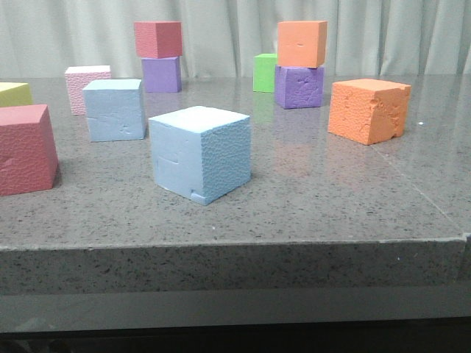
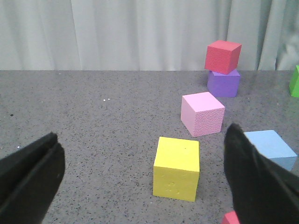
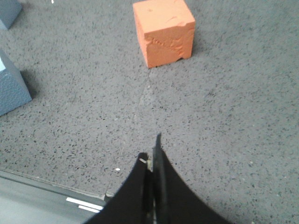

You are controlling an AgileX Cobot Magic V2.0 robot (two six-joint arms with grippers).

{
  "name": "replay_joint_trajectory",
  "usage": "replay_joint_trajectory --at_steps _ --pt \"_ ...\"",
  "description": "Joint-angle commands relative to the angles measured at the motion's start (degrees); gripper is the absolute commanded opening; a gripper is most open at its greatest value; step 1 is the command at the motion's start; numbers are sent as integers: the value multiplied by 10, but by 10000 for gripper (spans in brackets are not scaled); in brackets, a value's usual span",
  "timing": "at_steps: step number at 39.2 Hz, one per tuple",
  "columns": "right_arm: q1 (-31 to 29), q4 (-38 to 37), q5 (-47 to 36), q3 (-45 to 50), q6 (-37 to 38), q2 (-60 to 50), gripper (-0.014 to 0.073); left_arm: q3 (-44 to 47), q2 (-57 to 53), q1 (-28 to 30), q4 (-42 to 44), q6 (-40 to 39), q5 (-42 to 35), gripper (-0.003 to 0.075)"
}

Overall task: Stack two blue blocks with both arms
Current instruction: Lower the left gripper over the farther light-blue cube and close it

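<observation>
So far nothing is stacked: both blue blocks [image 1: 200,153] [image 1: 114,109] sit apart on the table [image 1: 309,206], left gripper [image 2: 140,177] spread wide, right gripper [image 3: 152,161] closed empty.

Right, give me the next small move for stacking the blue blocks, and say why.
Probably open the right gripper and move it toward the near blue block. Both blue blocks, near one and far blue block, sit apart on the table, neither held. The right gripper is shut on nothing; the left gripper is open above the yellow cube.

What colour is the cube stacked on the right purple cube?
Orange, atop the purple cube; clearest in the front view.
</observation>
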Motion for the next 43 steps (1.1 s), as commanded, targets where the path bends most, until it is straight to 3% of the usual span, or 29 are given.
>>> replay_joint_trajectory --at_steps 1,15,21,27,37,43 --pt "-3 1 -70 13 -8 -30 -39 -37 28 -23 -8 -5 -52 669" --pt "-3 1 -67 18 -8 -37 -39 -174 208 -234 -1 24 -36 669" --pt "-3 1 -66 18 -8 -37 -39 -289 331 -291 -1 24 39 669" --pt "-3 1 -63 18 -8 -37 -39 -403 431 -300 -13 16 130 669" --pt "-3 1 -63 18 -8 -37 -39 -563 577 -246 -18 -136 316 669" --pt "-3 1 -63 18 -8 -37 -39 -598 615 -223 -18 -168 355 669"
